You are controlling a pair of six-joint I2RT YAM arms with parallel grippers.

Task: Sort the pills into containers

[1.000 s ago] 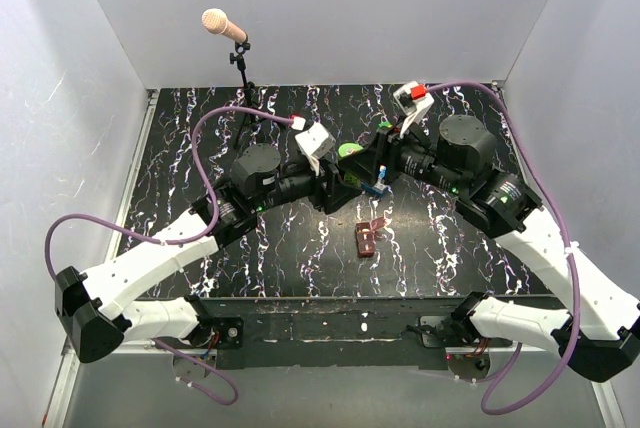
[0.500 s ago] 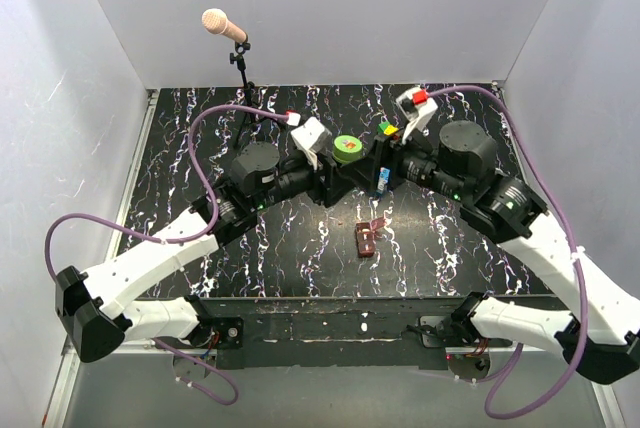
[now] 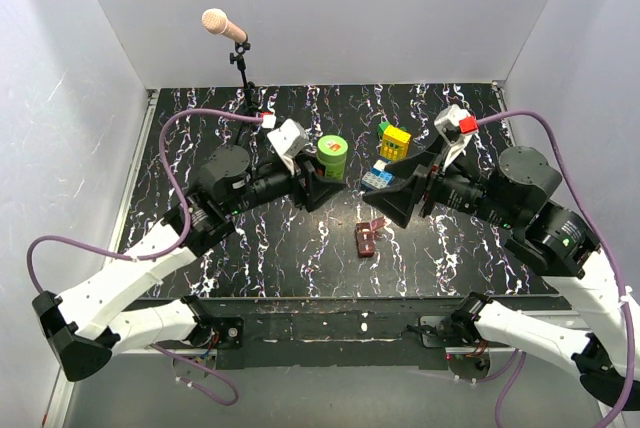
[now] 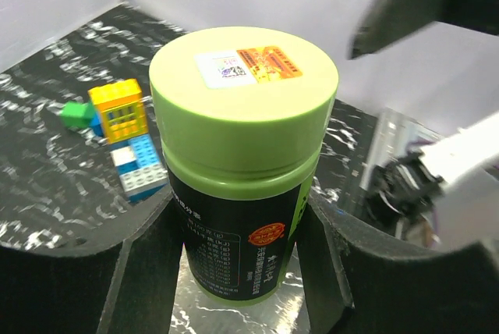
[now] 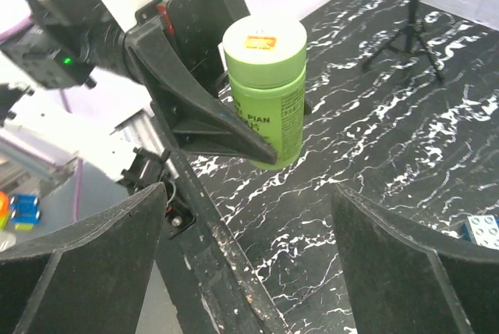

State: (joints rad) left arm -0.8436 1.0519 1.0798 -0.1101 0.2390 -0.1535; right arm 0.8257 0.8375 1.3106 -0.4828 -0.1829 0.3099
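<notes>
- The left gripper point(image 4: 238, 271) is clamping the green bottle point(image 4: 243, 154). Its jaws are standing partly closed, one finger pressing on each side of the bottle's lower body.
- The bottle's long axis is running upright, crosswise to those fingers. Its light green cap point(image 4: 243, 76) is sitting on, above the finger tops and uncovered all round.
- It cannot be told whether the bottle's base is resting on the table or hanging just above it.
- The right gripper point(image 5: 249, 271) is standing wide open with nothing between its jaws. The bottle is lying straight ahead of them, apart, in line with the gap.
- Judgement: the coming move is turning on this face-to-face setting. The right arm is the free one, so the cap is falling to it, and its jaws will need to straddle the cap above the left fingers.
- The red-brown box point(image 3: 367, 238), flap raised, is lying near the right gripper, apart from the left jaws.
- No loose pills are showing.
</notes>
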